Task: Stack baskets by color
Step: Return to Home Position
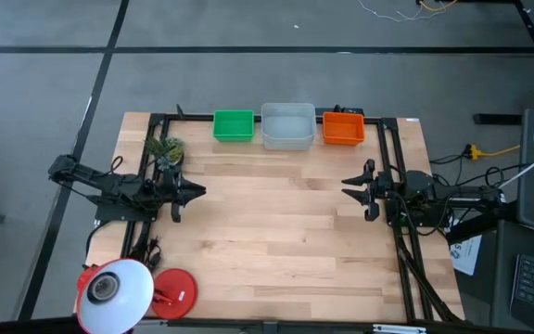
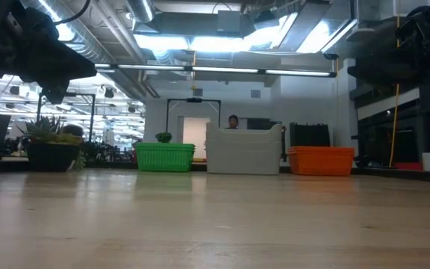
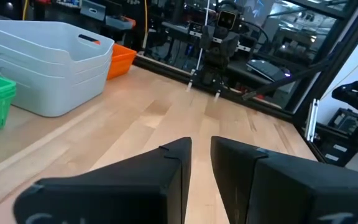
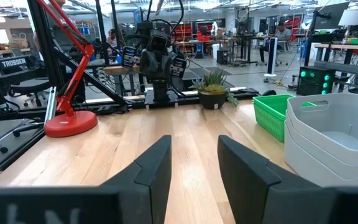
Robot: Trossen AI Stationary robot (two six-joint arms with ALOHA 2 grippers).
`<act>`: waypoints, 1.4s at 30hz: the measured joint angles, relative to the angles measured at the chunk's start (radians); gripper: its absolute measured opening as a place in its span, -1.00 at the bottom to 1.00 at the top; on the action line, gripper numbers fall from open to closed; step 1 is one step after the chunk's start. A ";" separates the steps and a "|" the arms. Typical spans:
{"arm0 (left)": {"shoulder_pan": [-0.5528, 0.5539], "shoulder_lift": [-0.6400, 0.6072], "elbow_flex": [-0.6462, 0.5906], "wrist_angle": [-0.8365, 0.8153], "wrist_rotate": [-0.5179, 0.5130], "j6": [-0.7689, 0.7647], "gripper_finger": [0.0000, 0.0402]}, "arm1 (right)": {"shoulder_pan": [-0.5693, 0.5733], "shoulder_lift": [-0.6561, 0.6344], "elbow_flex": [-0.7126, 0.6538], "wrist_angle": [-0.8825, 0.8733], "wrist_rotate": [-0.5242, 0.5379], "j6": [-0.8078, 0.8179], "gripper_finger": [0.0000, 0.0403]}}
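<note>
Three stacks of baskets stand in a row along the table's far edge, bottoms on the wood: green (image 1: 234, 125) on the left, translucent grey-white (image 1: 287, 125) in the middle, orange (image 1: 343, 127) on the right. The grey-white ones (image 4: 328, 134) show nested rims. My left gripper (image 1: 200, 192) hovers at the table's left side, pointing level toward the right edge, open, with nothing between its fingers (image 3: 201, 146). My right gripper (image 1: 346, 186) hovers at the right side, facing the left one, open and empty (image 4: 194, 146).
A small potted plant (image 1: 165, 148) stands at the far left, just beyond my left gripper. A red lamp base (image 1: 174, 289) and its white shade (image 1: 114, 292) sit at the near left corner. Bare wood (image 1: 276, 223) lies between the two grippers.
</note>
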 joint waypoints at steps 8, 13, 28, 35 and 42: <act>0.000 0.000 0.000 0.003 -0.002 0.005 -0.73 | 0.000 0.000 0.000 0.000 0.000 0.000 -0.35; 0.001 0.000 0.000 0.009 0.087 0.172 -0.73 | 0.000 0.000 0.000 0.000 0.000 0.000 -0.35; 0.118 0.000 0.000 -0.028 0.314 0.345 -0.73 | 0.000 0.000 0.000 0.001 0.000 0.000 -0.35; 0.205 0.001 0.000 -0.044 0.397 0.343 -0.73 | -0.016 0.000 0.000 0.001 -0.001 0.000 -0.35; 0.216 0.001 0.000 -0.040 0.396 0.315 -0.73 | -0.018 0.000 0.000 0.001 0.000 0.000 -0.35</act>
